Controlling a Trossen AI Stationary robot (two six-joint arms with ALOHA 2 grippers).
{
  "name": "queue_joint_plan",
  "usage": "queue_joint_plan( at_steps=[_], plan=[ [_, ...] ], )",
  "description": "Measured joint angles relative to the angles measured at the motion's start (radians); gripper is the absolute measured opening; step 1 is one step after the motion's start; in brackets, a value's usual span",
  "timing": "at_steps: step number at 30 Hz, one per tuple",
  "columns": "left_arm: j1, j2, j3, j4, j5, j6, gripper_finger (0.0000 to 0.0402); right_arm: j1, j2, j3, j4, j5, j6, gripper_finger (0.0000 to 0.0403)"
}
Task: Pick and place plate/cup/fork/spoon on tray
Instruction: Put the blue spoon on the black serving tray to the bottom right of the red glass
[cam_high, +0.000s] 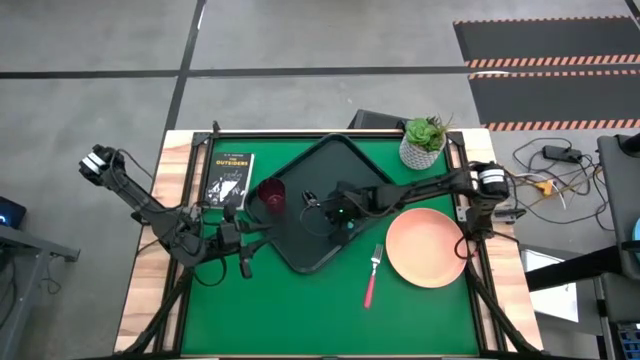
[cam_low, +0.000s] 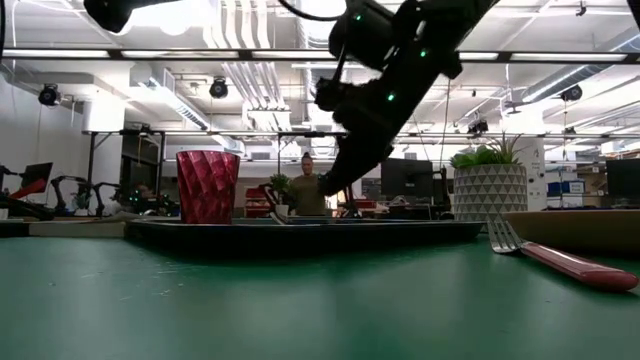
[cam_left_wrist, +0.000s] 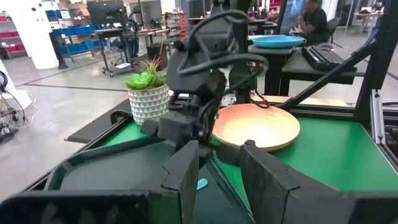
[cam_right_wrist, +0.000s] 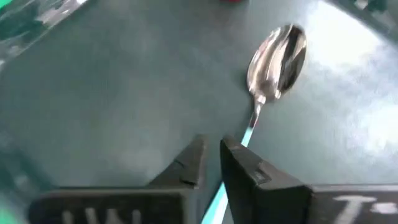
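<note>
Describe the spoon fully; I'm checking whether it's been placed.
The spoon has a shiny silver metal bowl and a slim neck running into a light blue handle. It lies flat on the floor of the black tray, bowl facing up. The right claw is directly over the handle, its fingers almost closed, with the handle running down between them; whether they grip it cannot be told. Nothing else touches it. In the high view the arm hides part of it.

one tray (cam_high: 318, 215), one cup (cam_high: 271, 195), one plate (cam_high: 426, 247), one fork (cam_high: 372, 277), one spoon (cam_right_wrist: 275, 59), one potted plant (cam_high: 423, 141), one book (cam_high: 230, 180), two arms, each with one end effector: left (cam_high: 243, 262), right (cam_high: 312, 199).
</note>
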Motion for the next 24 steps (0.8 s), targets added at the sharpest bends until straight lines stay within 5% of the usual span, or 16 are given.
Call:
queue_joint_plan(
  at_steps=[12,24],
  plan=[
    [-0.001,0.030,-0.002,0.000,0.006,-0.027,0.0099,-0.039,0.046,-0.107,0.276,0.061,-0.048,0.0161],
    [0.000,0.029,-0.002,0.003,0.006,-0.025,0.0099,-0.071,0.046,-0.236,0.511,0.065,0.003,0.0157]
  ],
)
